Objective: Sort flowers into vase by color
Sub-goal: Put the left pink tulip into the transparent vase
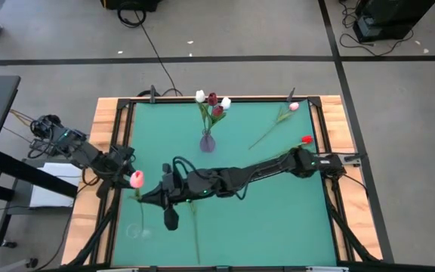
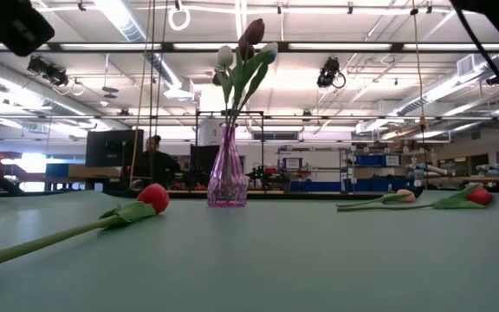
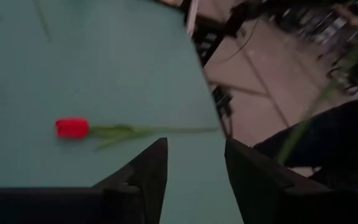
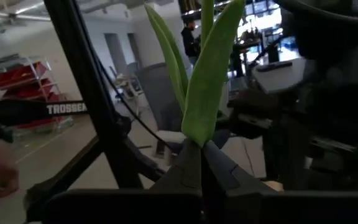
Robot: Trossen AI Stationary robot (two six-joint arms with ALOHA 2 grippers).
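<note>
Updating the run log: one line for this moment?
right gripper: shut on pink tulip stem | left gripper: open beside it | vase: white and dark red tulips

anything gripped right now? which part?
Right gripper is shut on a pink tulip, clamped high on its stem at the leaves. Left gripper is open, holding nothing.

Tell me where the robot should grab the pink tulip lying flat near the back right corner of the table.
Grip the pink tulip on its thin stem, about midway, coming straight down from above. It lies flat and clear of the vase, its stem slanting toward the table's middle, so the fingers should straddle the stem across its length rather than pinch the soft bud.
</note>
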